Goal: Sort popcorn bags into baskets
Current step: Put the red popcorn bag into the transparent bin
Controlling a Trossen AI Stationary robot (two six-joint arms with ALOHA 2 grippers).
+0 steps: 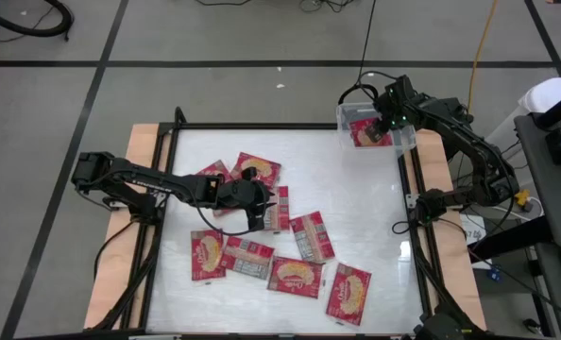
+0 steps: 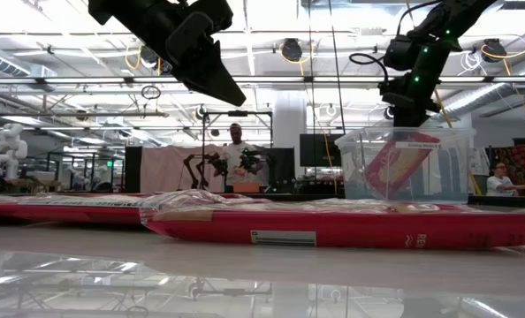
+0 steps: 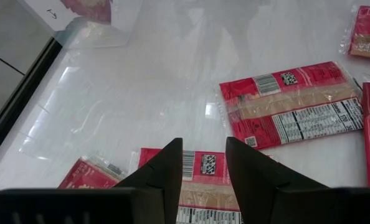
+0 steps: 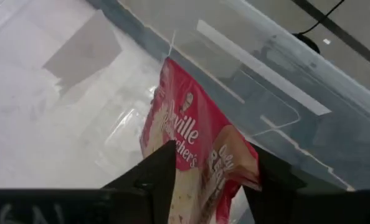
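We see the right gripper [image 1: 382, 123] above the clear bin [image 1: 342, 118] at the table's far right corner, a bag [image 4: 191, 149] between its fingers, grip unclear. Left gripper [image 1: 262, 203] is half open, empty, over bags [image 1: 299, 276] mid-table.

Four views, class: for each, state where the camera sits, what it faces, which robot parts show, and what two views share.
High: overhead, facing down; both arms, table, clear bin.
Low: at tabletop height, facing the room; both arms above, a popcorn bag in front.
Left wrist: behind the left claw, over bags.
Right wrist: behind the right claw, a bag between its fingers.
Shared: high and low both show the bin.
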